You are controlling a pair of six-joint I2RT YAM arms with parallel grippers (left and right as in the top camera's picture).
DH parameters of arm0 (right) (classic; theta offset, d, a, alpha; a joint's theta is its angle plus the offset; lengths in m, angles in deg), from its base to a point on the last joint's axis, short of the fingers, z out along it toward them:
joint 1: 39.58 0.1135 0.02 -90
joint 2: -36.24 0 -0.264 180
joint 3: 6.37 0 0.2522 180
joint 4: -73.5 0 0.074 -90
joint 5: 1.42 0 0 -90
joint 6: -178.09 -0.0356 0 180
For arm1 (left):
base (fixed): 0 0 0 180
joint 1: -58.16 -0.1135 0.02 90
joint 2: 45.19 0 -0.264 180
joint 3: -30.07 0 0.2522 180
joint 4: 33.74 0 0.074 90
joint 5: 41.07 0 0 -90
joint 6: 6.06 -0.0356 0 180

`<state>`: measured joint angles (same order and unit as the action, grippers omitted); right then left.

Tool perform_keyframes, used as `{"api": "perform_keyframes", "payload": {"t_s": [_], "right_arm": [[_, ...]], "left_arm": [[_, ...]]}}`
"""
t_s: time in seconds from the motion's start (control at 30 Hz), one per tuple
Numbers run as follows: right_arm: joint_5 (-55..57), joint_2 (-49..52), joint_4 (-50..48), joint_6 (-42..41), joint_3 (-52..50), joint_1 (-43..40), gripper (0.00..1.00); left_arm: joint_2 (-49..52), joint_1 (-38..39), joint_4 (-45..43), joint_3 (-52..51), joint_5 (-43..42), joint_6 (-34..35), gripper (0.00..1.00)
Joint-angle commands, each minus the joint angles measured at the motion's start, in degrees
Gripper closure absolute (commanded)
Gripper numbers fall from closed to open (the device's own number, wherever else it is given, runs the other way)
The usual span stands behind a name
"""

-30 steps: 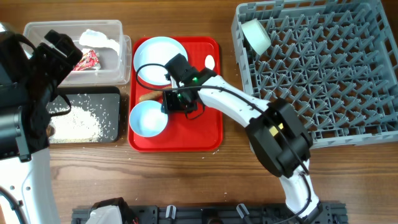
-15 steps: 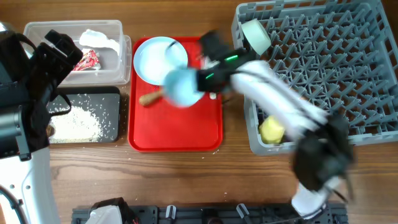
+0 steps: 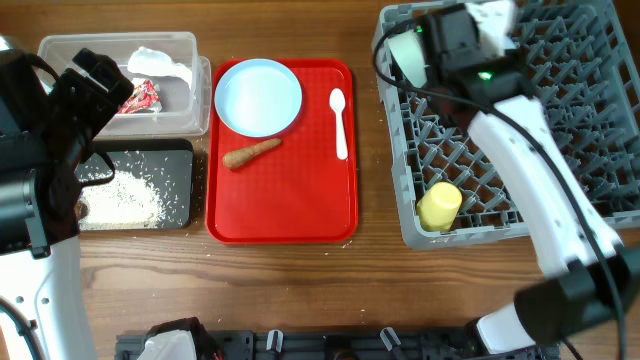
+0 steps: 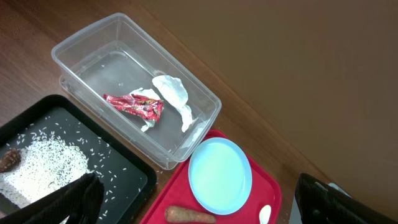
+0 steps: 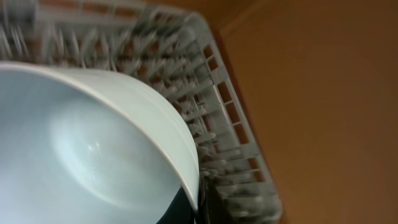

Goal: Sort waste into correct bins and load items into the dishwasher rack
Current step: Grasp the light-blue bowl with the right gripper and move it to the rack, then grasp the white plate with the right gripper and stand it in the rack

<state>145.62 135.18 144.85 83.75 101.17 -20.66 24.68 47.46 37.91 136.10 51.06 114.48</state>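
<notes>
My right gripper is shut on the rim of the small pale blue bowl and holds it over the far part of the grey dishwasher rack. The pale greenish-white bowl and the yellow cup sit in the rack. The pale blue plate, the white spoon and the brown carrot piece lie on the red tray. My left gripper is open and empty, high over the bins.
The clear bin holds the red wrapper and the white tissue. The black bin in front of it holds loose rice and a dark chunk. The rack's wall is close beside the bowl.
My right gripper lifted the small blue bowl off the red tray and carried it right and back over the rack's far part. The left arm has not moved.
</notes>
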Motion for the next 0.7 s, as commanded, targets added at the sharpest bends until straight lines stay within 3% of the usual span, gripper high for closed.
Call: {"api": "perform_keyframes", "payload": {"t_s": [0.0, 0.2, 0.43, 0.57, 0.67], "right_arm": [[3.4, 6.7, 0.1, 17.1, -0.6, 0.4, 0.96], [2.2, 13.8, 0.1, 17.9, -0.6, 2.8, 0.96], [-0.5, 15.0, 3.3, 17.6, -0.6, 5.7, 0.92], [-4.4, 15.0, 7.5, 17.7, -0.6, 7.7, 0.68], [-8.7, 15.0, 10.6, 17.7, -0.6, 9.1, 0.25]], "left_arm": [[0.1, -0.4, -0.2, 0.4, 0.7, -0.1, 0.0], [0.1, -0.4, -0.2, 0.4, 0.7, -0.1, 0.0], [0.1, -0.4, -0.2, 0.4, 0.7, -0.1, 0.0], [0.1, -0.4, -0.1, 0.4, 0.7, -0.1, 0.0], [0.1, -0.4, -0.2, 0.4, 0.8, -0.1, 0.0]]}}
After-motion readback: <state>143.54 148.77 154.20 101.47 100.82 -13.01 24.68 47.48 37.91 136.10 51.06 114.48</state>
